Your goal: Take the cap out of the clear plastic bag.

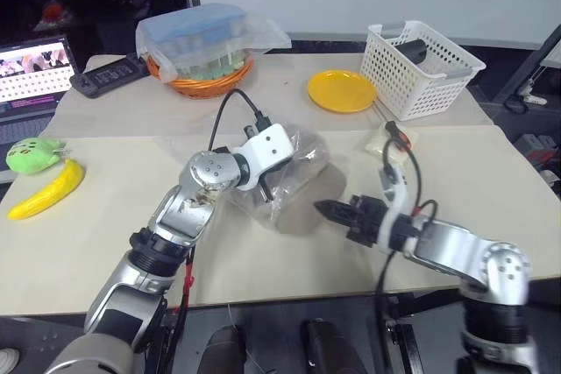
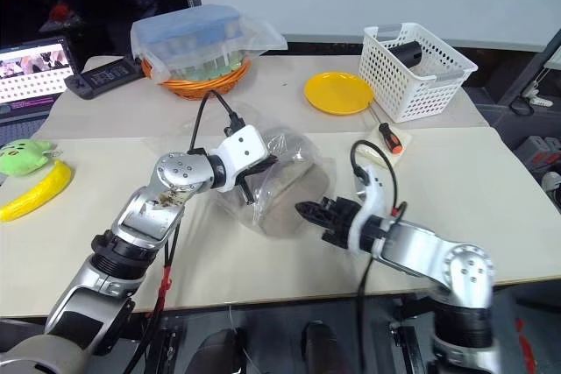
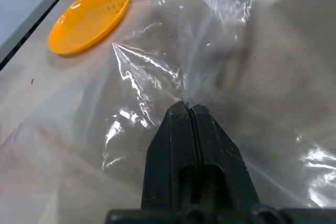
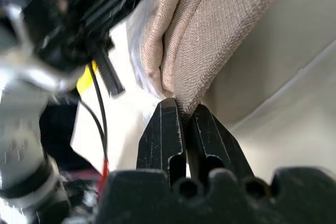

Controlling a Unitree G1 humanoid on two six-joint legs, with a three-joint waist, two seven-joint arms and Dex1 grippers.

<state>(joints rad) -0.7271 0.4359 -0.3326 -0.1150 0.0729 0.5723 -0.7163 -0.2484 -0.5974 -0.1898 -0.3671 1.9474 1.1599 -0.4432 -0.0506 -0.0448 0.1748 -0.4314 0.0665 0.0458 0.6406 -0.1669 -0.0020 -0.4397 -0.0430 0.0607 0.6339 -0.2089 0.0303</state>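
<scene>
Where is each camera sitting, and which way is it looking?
Left eye view: on the head, looking forward and down over the table; both arms show, with the cap in the clear plastic bag.
Right eye view: beside it, same scene.
Left wrist view: on the left wrist, looking along the left gripper, shut on the clear plastic bag, toward the yellow plate.
Right wrist view: on the right wrist, looking along the right gripper, shut on the cap's edge; the left arm shows too.
Shared: both wrist views show the bag.
</scene>
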